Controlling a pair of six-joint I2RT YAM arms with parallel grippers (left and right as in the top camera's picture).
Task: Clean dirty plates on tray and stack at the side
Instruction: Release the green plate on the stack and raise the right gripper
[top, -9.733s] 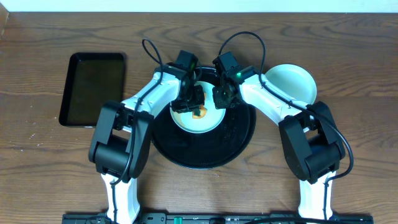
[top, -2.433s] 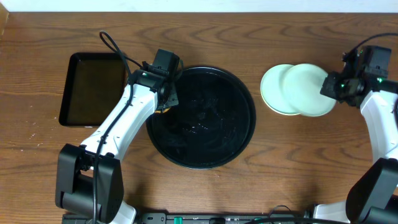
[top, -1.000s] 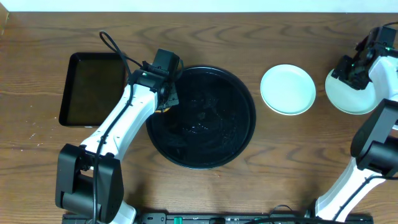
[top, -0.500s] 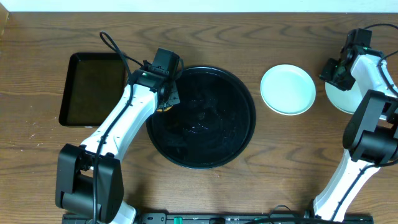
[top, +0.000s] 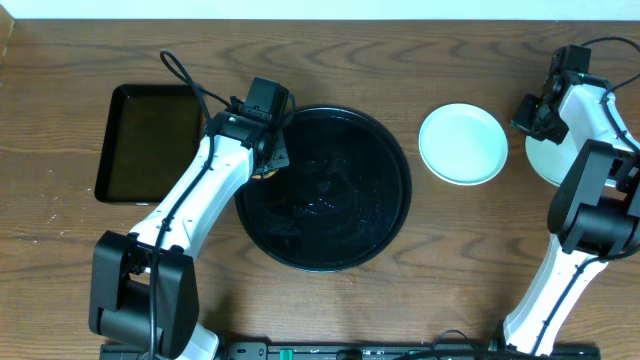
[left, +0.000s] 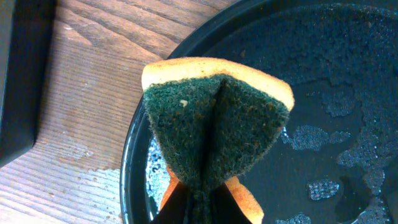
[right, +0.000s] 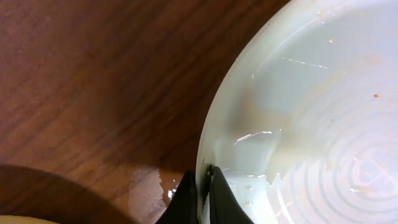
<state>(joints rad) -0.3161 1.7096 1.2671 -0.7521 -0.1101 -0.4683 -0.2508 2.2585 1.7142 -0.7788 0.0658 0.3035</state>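
Jaws, left side first: my left jaws are clenched on a folded sponge (left: 214, 130), its dark green scrubbing face turned outward and its yellow backing showing along the top of the fold. The sponge hangs over the left rim of the round black tray (top: 330, 225), whose glossy floor is wet, with patches of droplets across it. Beyond that rim, on the wooden tabletop (top: 430, 285), lies a rectangular black tray (top: 150, 140), apart from the round 1.

My right jaws are pinched shut on the rim of a pale plate (right: 311, 124) at the far right of the tabletop. The rim runs up between my 2 fingertips (right: 186, 200). That plate carries a film of water and a few tiny orange specks. From overhead, my own right arm covers part of it. I cannot tell whether it rests on the wood or is lifted.

A 2nd plate (top: 463, 144), pale mint, lies flat on the tabletop between the round black tray and the plate I hold, touching neither.
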